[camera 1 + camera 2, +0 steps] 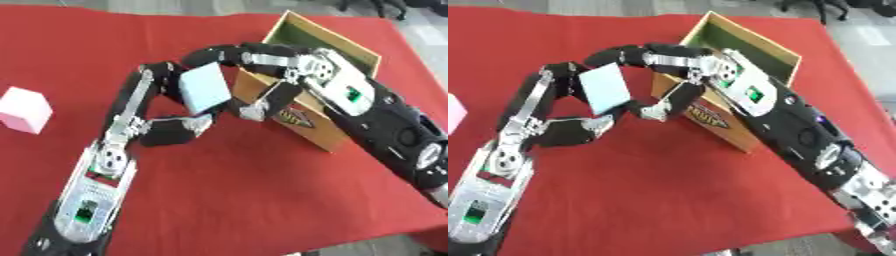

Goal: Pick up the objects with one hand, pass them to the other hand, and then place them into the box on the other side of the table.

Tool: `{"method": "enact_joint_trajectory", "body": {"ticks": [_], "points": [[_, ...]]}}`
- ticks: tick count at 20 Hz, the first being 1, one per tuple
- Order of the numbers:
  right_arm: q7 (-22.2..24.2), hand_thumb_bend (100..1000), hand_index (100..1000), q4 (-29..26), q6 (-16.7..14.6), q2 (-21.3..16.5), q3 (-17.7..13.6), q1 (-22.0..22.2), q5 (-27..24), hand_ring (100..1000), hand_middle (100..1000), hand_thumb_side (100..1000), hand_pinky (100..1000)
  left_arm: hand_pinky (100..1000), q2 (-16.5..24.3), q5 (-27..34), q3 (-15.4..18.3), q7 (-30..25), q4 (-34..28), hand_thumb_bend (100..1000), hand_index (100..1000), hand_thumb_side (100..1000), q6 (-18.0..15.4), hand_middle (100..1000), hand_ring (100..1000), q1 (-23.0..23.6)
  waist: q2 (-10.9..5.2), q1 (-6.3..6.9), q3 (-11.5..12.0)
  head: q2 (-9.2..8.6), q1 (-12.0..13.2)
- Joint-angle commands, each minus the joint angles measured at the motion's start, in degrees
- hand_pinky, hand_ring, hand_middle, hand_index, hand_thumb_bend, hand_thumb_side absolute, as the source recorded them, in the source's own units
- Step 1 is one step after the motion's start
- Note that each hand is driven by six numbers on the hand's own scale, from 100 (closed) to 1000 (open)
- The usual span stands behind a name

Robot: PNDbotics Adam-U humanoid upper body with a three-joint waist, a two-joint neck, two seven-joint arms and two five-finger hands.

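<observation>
A light blue block (204, 86) is held above the red cloth at mid-table, between both hands. My left hand (136, 100) comes up from the lower left, with its fingers curled against the block's left edge and its thumb (186, 126) under it. From the right, my right hand (302, 67) arches its fingers (223, 54) over the block's top, and its thumb (262, 104) touches the lower right corner. An open cardboard box (336, 37) with a green inside stands just behind the right hand.
A pale pink cube (24, 109) sits on the red cloth (236, 190) at the far left. The cloth's far edge meets grey floor at the top. The box has a printed logo on its front wall (707, 118).
</observation>
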Motion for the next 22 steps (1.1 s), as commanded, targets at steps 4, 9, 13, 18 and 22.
{"method": "enact_joint_trajectory", "body": {"ticks": [4,9,13,18,22], "points": [[13.7,100,1000,-2.2,-13.3,-1.0,-0.2,-0.8,-0.9,1000,968,199,1000,564,-0.9,-0.2,-0.4,-0.4,-0.6,100,481,100,0.1,332,444,-0.9,-0.84,0.15,-0.2,0.02,-0.3],[13.7,100,1000,-2.3,-14.0,-1.0,0.0,-0.6,-0.4,1000,946,198,1000,566,-0.9,-0.5,-0.4,-0.5,-0.5,100,483,100,0.1,334,447,-0.9,-0.89,0.16,-0.2,-0.05,-0.5],[13.7,100,1000,-1.9,-14.3,-0.9,0.0,-0.6,-0.2,1000,898,198,1000,570,-0.9,-0.5,-0.5,-0.8,-0.5,100,489,100,0.0,337,452,-0.9,-0.95,0.17,-0.3,0.05,-0.6],[13.7,100,891,-1.2,-13.9,-0.7,-0.5,-0.5,0.0,1000,793,198,987,576,-0.8,-0.5,-0.4,-0.8,-0.6,100,497,100,-0.1,341,456,-0.9,-0.97,0.1,-0.5,0.36,-0.8],[13.7,100,809,-0.1,-13.0,-0.5,-0.6,-0.5,0.1,1000,701,198,968,592,-0.8,-0.5,-0.4,-0.9,-0.7,100,506,100,-0.2,346,461,-0.9,-1.0,0.13,-0.7,0.71,-1.0]]}}
